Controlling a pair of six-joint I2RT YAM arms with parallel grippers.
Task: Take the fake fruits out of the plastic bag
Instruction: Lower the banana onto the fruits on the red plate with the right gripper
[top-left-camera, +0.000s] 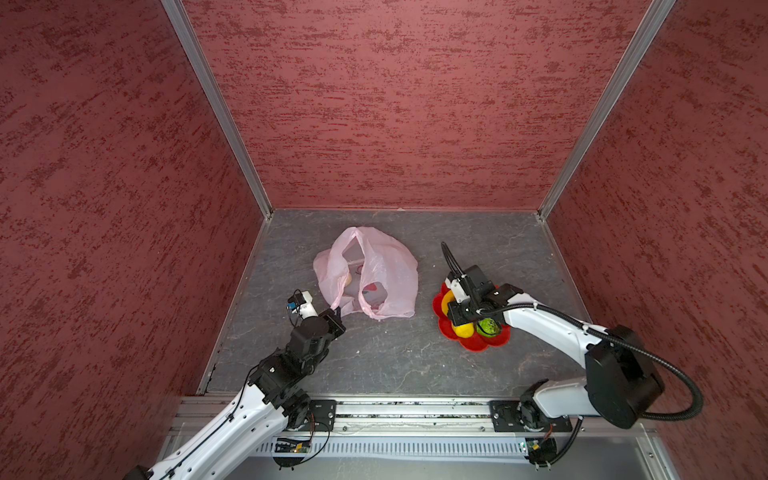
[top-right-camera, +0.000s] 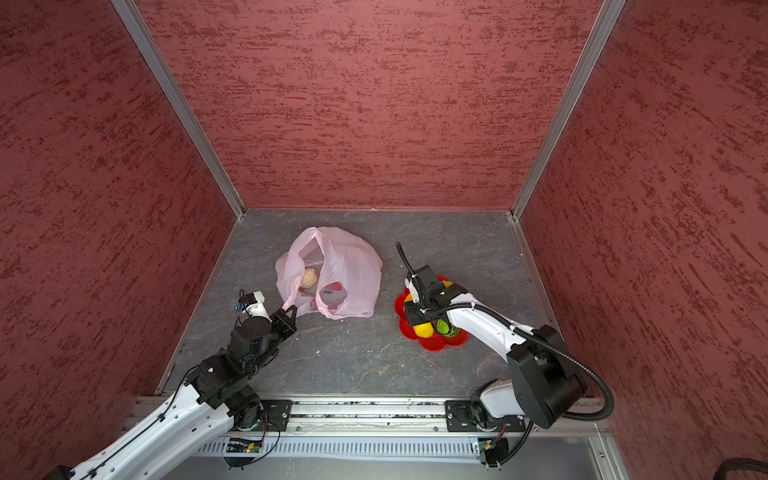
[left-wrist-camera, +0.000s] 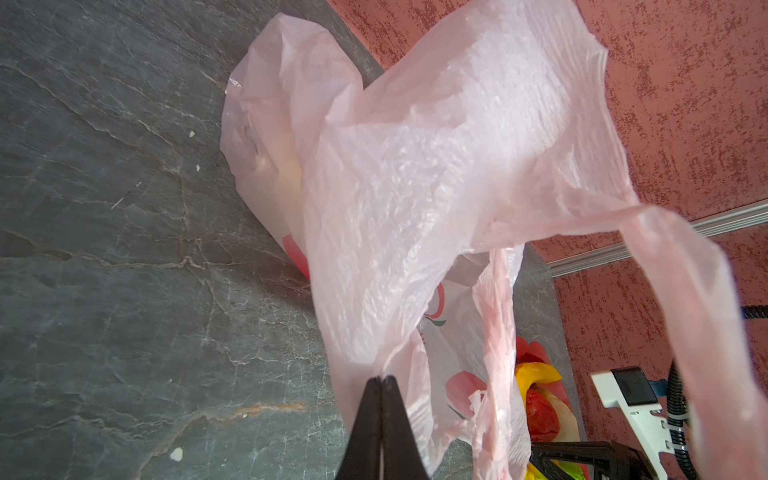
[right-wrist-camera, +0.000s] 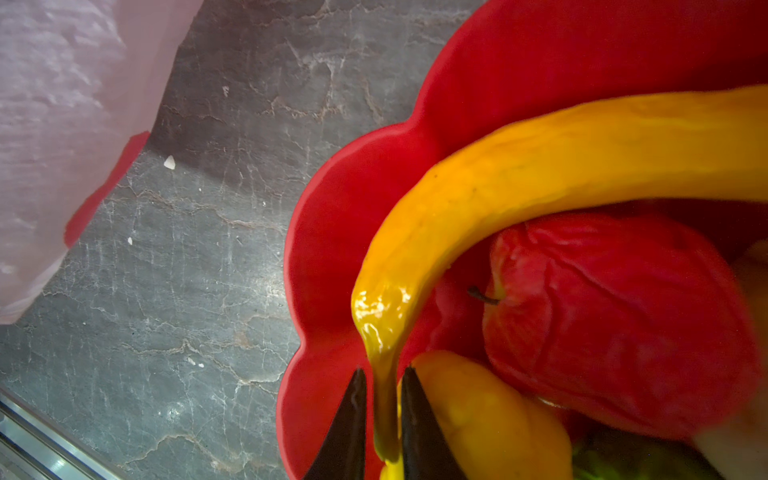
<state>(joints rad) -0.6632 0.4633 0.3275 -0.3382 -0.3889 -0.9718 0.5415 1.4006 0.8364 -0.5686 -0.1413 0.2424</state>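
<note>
Banana lies on the red plate, right gripper spread a little around its stem. Left gripper pinches the plastic bag; thin plastic could slip, hiding the beige fruit inside.

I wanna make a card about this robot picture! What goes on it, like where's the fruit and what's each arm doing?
Bag: plastic bag on the table, one beige fruit showing inside
Plate: red plate holds banana, red fruit, yellow fruit, green fruit
Left end effector: shut on the plastic bag
Right end effector: jaws slightly apart around the banana's stem
</note>
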